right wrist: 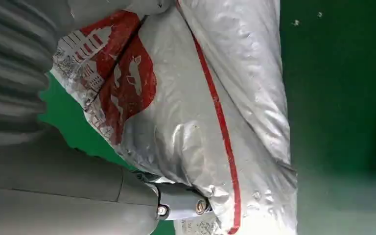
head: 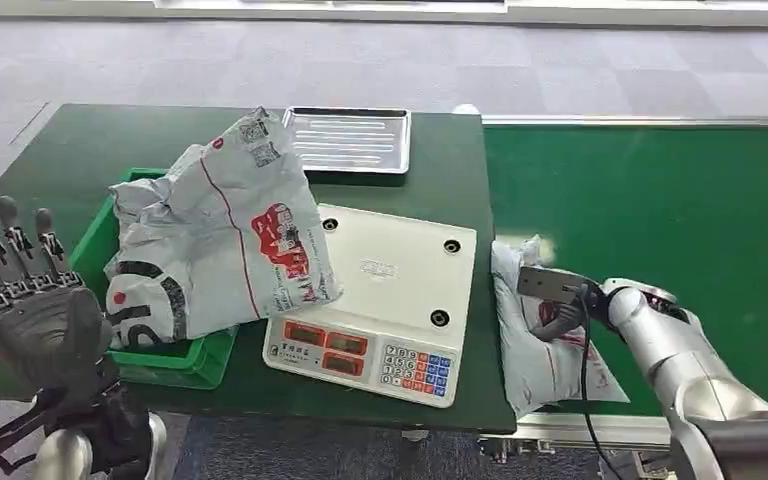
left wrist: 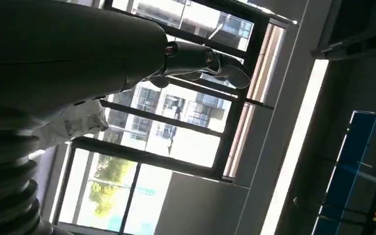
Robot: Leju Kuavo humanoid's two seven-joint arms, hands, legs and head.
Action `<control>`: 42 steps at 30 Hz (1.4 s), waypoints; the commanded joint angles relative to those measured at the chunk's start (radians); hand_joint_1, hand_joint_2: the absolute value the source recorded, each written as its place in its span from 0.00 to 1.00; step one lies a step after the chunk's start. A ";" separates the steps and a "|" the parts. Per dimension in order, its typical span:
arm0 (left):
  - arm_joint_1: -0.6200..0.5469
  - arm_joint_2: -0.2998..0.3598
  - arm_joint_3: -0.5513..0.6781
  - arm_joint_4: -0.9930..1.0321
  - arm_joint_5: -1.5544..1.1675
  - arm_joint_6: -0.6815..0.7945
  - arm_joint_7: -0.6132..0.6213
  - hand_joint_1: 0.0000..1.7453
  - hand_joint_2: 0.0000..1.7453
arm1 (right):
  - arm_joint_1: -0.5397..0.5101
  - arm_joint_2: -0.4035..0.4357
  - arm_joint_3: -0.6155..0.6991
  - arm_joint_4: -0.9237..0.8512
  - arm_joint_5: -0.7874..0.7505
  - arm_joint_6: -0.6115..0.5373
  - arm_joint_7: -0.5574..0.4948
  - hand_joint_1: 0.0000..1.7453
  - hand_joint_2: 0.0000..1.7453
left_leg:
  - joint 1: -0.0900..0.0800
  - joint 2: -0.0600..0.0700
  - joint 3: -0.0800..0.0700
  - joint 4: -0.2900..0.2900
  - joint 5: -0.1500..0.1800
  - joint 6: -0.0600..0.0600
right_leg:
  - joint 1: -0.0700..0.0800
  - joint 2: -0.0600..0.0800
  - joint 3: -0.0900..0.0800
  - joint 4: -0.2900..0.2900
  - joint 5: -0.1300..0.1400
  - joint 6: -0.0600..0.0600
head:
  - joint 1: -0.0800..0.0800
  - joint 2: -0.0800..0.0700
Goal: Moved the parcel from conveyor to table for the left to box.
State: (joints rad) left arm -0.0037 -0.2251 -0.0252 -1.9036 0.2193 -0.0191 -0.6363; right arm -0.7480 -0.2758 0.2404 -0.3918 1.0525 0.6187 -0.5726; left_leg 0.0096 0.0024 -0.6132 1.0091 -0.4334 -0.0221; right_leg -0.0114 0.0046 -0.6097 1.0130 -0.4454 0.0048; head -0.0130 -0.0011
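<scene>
A grey plastic parcel [head: 525,355] with red print lies on the green conveyor [head: 660,200], at its edge beside the table. My right hand [head: 568,300] holds it. In the right wrist view the parcel [right wrist: 200,98] sits between the thumb [right wrist: 176,205] and the fingers, which grip it. My left hand [head: 25,300] is raised at the table's near left corner, upright, fingers apart and empty. The left wrist view shows its fingers [left wrist: 205,61] against windows.
A green bin [head: 175,365] at the table's left holds large grey parcels [head: 220,230] that spill over its rim. A white scale [head: 390,290] stands mid-table, between bin and conveyor. A metal tray [head: 348,138] lies at the far edge of the dark green table [head: 70,160].
</scene>
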 commanded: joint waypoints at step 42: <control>0.021 -0.010 -0.004 0.019 -0.048 0.049 -0.014 0.00 1.00 | 0.045 0.184 -0.057 -1.117 0.438 -0.922 0.638 1.00 1.00 | -0.001 -0.006 0.003 -0.001 -0.003 -0.001 | 0.001 -0.006 0.005 0.000 -0.005 -0.002 | 0.000 0.000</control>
State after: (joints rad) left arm 0.0614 -0.2422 -0.0065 -1.9615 0.1667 0.0317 -0.6588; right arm -0.6704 -0.1682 0.1709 -1.5175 1.4381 -0.4219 0.1118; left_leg 0.0090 -0.0041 -0.6111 1.0085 -0.4361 -0.0233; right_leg -0.0102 -0.0014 -0.6061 1.0133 -0.4500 0.0031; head -0.0130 -0.0011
